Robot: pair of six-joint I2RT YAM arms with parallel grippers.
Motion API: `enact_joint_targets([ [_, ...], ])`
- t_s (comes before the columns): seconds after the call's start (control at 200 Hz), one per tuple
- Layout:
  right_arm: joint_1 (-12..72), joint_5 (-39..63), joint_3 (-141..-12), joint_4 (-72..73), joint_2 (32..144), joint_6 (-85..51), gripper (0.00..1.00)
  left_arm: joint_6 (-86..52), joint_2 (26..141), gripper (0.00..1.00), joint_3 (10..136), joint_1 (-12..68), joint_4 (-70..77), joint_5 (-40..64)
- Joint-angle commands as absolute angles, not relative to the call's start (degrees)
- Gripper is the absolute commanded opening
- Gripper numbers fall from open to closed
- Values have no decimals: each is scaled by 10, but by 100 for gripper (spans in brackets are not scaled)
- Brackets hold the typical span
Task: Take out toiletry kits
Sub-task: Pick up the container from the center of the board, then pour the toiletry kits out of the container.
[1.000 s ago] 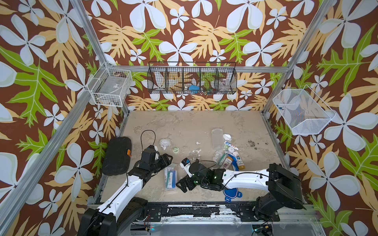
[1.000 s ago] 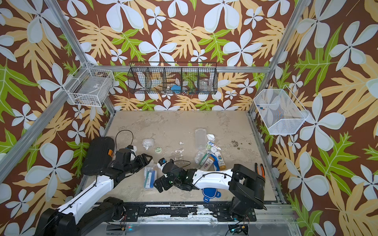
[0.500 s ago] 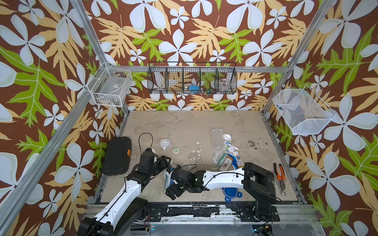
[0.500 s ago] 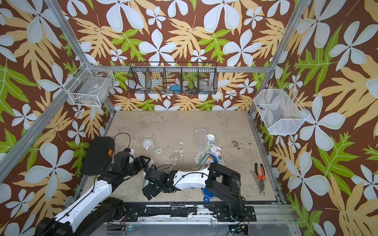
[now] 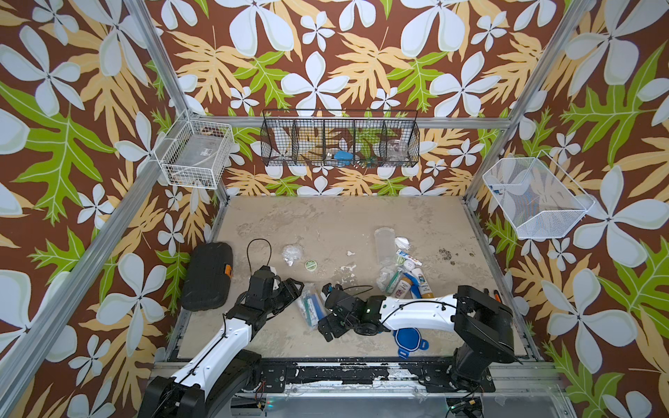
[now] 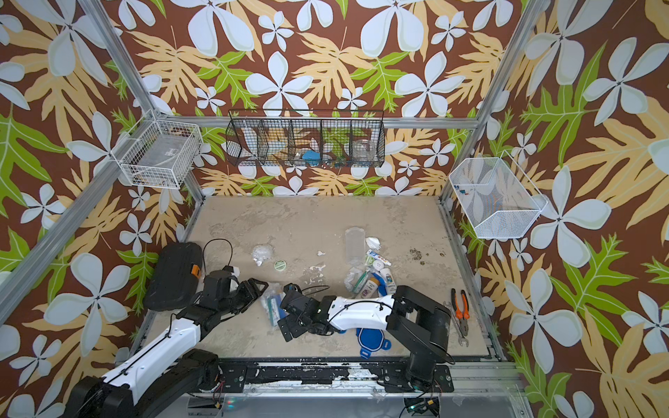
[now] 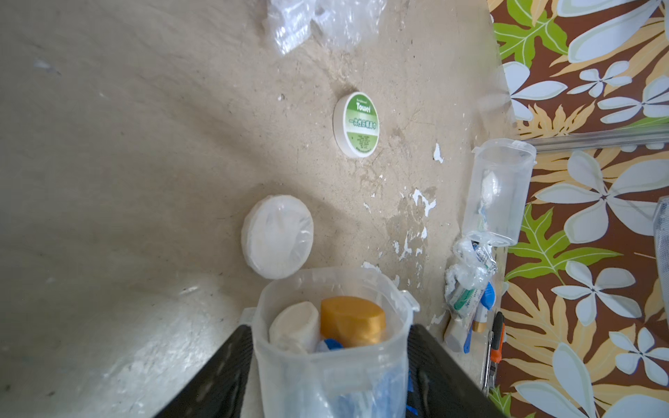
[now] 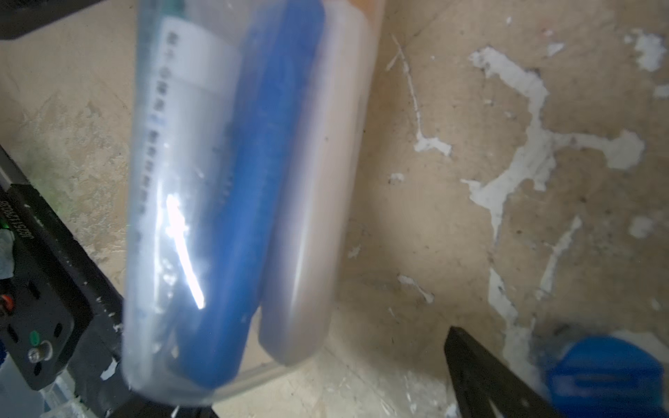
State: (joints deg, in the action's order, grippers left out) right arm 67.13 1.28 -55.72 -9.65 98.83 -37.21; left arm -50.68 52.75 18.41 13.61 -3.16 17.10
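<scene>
Lower centre in both top views | toiletry kit [image 7: 351,322] packed inside lying jar [image 5: 310,305] | left pincer [image 5: 289,295] flanks jar, clench unclear | right pincer [image 5: 325,311] released beside base | advise firm hold, tilt mouth down

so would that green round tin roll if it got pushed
Probably not: the tin lies flat on the table, so it should slide. It looks small and light; its low rim may be hard to pinch.

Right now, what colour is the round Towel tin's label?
White round tin's label is green, white lettering; left wrist view.
</scene>
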Motion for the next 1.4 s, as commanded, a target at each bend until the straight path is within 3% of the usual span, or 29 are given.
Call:
enact_joint_targets([
  [0.0,677,23,-556,-80,965,-366,99,-512,520,69,179,135,-23,189],
  [0.24,692,42,-611,-63,1012,-330,100,-511,466,68,216,135,-67,130],
  [0.41,681,-2,-638,-61,1070,-323,99,-502,451,68,236,135,-90,119],
  [0.761,677,0,-624,-61,1072,-315,85,-498,462,68,228,136,-75,138],
  [0.926,677,13,-616,-86,1038,-310,74,-466,494,68,256,135,-76,148],
  [1.136,675,29,-659,-210,1002,-280,68,-432,533,67,301,135,-80,166],
  [1.396,653,91,-817,-499,1016,-218,60,-404,557,69,329,132,-69,131],
])
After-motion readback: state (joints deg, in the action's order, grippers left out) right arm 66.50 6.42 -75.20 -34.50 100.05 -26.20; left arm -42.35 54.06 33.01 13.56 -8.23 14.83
